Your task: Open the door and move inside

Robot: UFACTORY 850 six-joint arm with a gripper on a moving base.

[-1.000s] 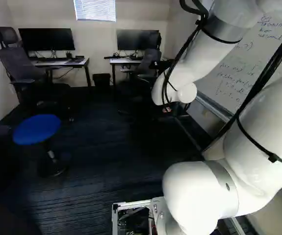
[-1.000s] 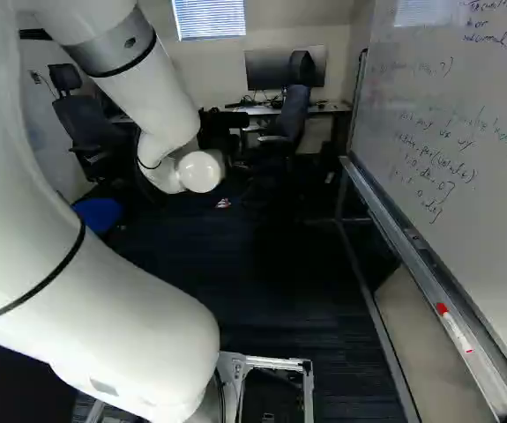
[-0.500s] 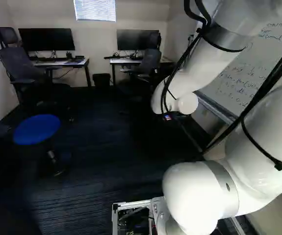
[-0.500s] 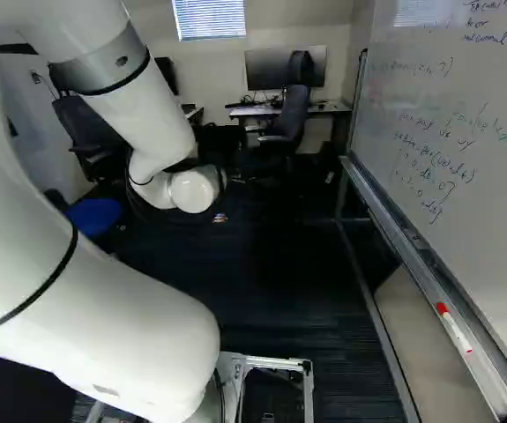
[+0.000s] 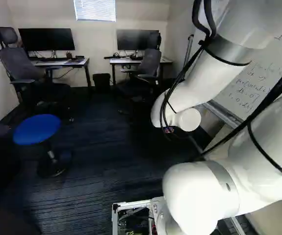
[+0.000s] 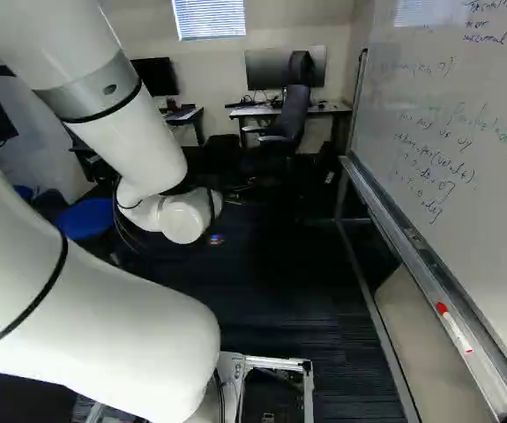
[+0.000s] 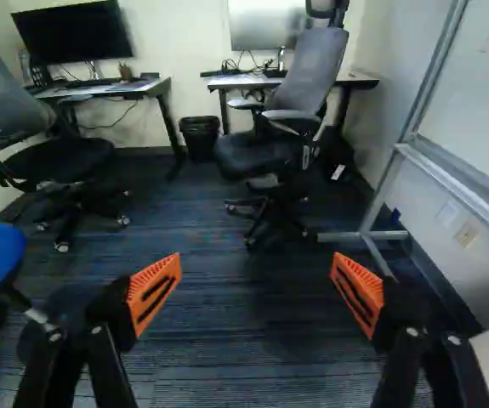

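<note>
Holds nothing in wide-open gripper (image 7: 255, 272), short of bin (image 7: 200, 140); shows no door, so leaves weight, stiffness and handhold untold.

A blue stool (image 5: 37, 128) is standing on dark carpet (image 5: 91, 161); desks (image 5: 62, 63) are bearing monitors (image 5: 46, 39) along a pale wall (image 5: 96, 36); a window (image 5: 95, 10) is glowing above; a whiteboard (image 6: 465, 159) is reflecting it.
</note>
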